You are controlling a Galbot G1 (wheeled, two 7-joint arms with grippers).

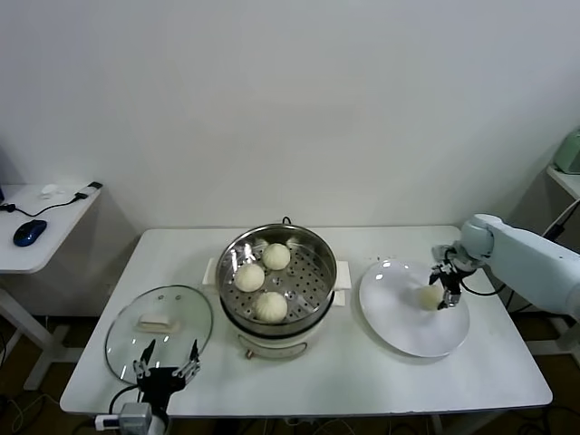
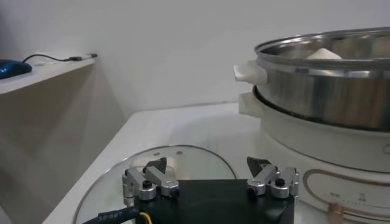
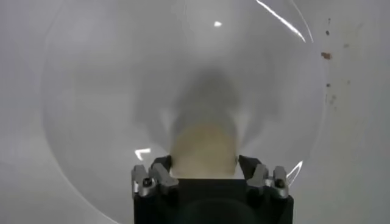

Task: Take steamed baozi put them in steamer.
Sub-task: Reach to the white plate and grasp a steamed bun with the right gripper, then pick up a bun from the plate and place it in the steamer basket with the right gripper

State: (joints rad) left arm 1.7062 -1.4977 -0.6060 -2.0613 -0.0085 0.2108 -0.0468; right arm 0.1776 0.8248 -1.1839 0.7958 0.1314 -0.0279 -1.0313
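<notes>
The steamer [image 1: 319,256] stands mid-table with three steamed baozi [image 1: 276,256] on its perforated floor. Its steel wall [image 2: 329,91] stands at the right of the left wrist view, where one bun top [image 2: 323,55] peeks over the rim. A fourth baozi [image 1: 430,296] rests on the white plate [image 1: 408,337] at the right. My right gripper [image 1: 444,295] is down on that bun, its fingers closing in from both sides. In the right wrist view the baozi [image 3: 204,146] fills the gap of the right gripper [image 3: 204,165] over the plate [image 3: 109,91]. My left gripper [image 1: 168,359] hangs open near the front left edge.
A glass lid [image 1: 186,304] with a white handle lies left of the steamer, just beyond the left gripper [image 2: 210,167]; the lid [image 2: 183,152] shows under those fingers. A side table with a blue mouse [image 1: 29,232] stands at the far left.
</notes>
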